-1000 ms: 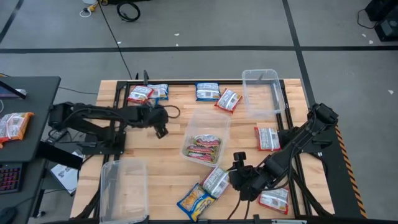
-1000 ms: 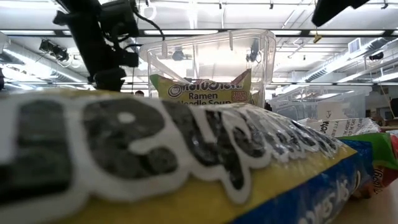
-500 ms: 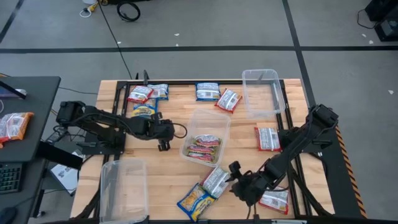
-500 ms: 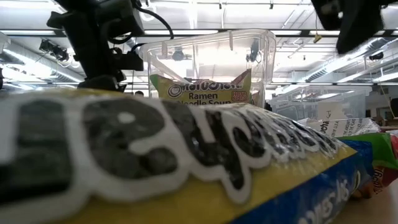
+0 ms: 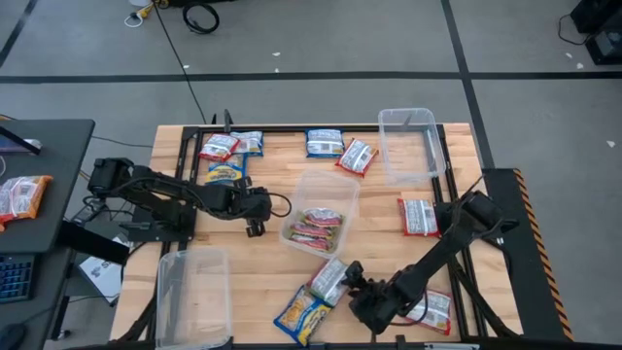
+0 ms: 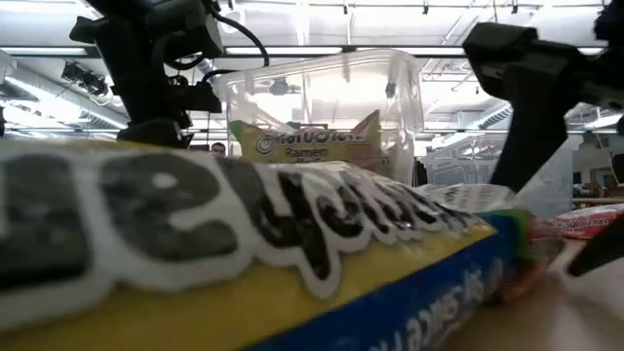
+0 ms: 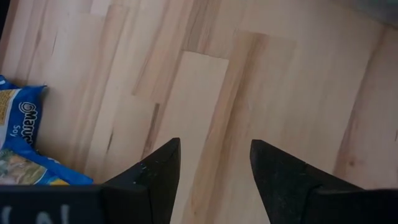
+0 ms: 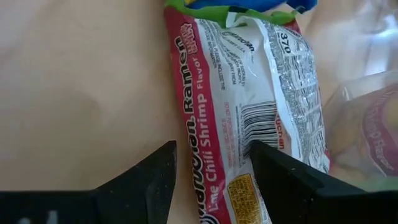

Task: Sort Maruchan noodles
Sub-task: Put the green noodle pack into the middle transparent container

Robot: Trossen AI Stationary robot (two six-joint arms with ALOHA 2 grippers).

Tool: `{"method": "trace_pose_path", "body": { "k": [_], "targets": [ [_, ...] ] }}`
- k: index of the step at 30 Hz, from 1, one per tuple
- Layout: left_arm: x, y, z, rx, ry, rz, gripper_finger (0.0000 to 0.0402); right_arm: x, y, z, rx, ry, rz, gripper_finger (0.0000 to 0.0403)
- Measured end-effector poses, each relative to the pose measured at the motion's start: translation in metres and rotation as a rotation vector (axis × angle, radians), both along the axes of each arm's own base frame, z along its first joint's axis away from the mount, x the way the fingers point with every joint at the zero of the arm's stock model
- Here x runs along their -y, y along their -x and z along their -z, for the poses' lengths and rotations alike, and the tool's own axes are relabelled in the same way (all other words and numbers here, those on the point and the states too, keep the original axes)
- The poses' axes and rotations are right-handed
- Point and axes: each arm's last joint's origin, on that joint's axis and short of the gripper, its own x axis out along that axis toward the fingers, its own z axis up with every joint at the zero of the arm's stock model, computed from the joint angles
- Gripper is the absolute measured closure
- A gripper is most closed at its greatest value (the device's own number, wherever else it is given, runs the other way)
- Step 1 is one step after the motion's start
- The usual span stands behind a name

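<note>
The right gripper point(image 5: 362, 303) has come down toward the table top, fingers spread over a silvery packet point(image 5: 333, 282); closing off-centre could shove it. Left gripper point(image 5: 255, 206) spread, empty.

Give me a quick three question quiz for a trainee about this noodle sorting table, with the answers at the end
1. True or false: the left gripper holds a packet.
2. Which flavor is printed on the packet in front of the right gripper? A) Lime Chili Shrimp B) Beef C) Chicken
3. Fill in: the middle clear tub holds packets, while the tub at the far right edge is ____.

Key: 1 false, its open fingers frame bare wood. 2 A. 3 empty.
</note>
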Motion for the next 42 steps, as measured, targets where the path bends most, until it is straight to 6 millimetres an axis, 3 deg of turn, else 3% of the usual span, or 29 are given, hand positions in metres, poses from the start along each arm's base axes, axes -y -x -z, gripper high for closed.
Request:
{"method": "trace_pose_path", "body": {
  "k": [6,13,18,26,29,34,42],
  "targets": [
    [0.000,0.000,0.000,0.003,0.000,0.000,0.0205,-0.001,0.000,0.003,0.009,-0.002,0.023,0.0258],
    [0.000,-0.001,-0.001,0.012,-0.011,0.001,0.0205,-0.001,0.008,-0.027,-0.106,-0.275,-0.018,0.0392],
    [0.001,-0.005,-0.002,0.059,-0.017,0.006,0.0205,0.014,0.005,-0.072,-0.064,-0.518,0.085,0.0397],
    [0.021,-0.006,-0.003,0.078,-0.014,0.090,0.0205,0.056,0.007,-0.160,0.226,-0.808,0.203,0.0399],
    [0.031,-0.007,-0.004,0.115,-0.001,0.112,0.0205,0.072,0.007,-0.184,0.352,-0.846,0.222,0.0400],
    [0.044,-0.012,-0.008,0.199,0.013,0.163,0.0205,0.102,0.004,-0.199,0.471,-0.814,0.317,0.0400],
    [0.047,-0.011,-0.008,0.202,-0.019,0.170,0.0205,0.133,-0.008,-0.202,0.523,-0.803,0.424,0.0401]
  ]
}}
